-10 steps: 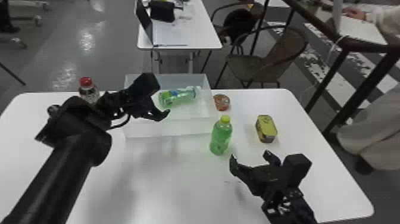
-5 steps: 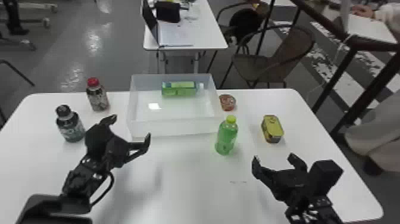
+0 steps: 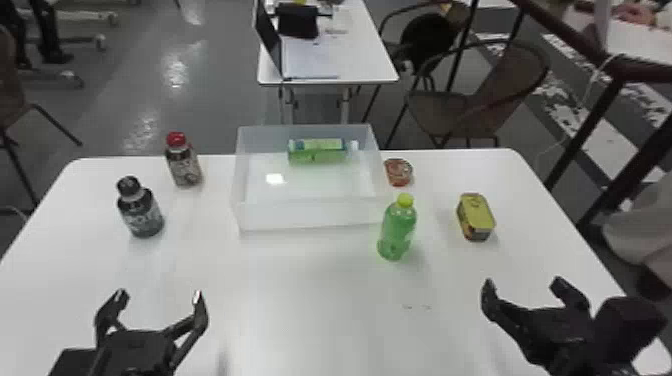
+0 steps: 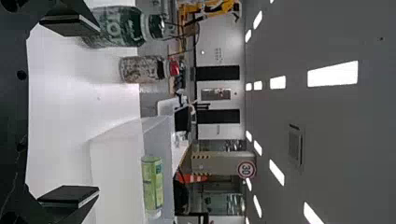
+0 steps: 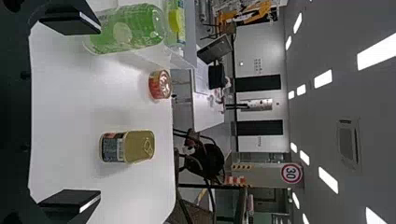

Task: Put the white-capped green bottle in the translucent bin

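White tabletop, head view: the white-capped green bottle lies on its side in the translucent bin, at the far edge. Nearer, my left gripper and right gripper have fingers apart; my right wrist view adds the yellow tin's pull tab, my left, ceiling lights.

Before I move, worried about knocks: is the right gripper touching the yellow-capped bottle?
Apart: the head view shows bare tabletop between right gripper and yellow-capped bottle.
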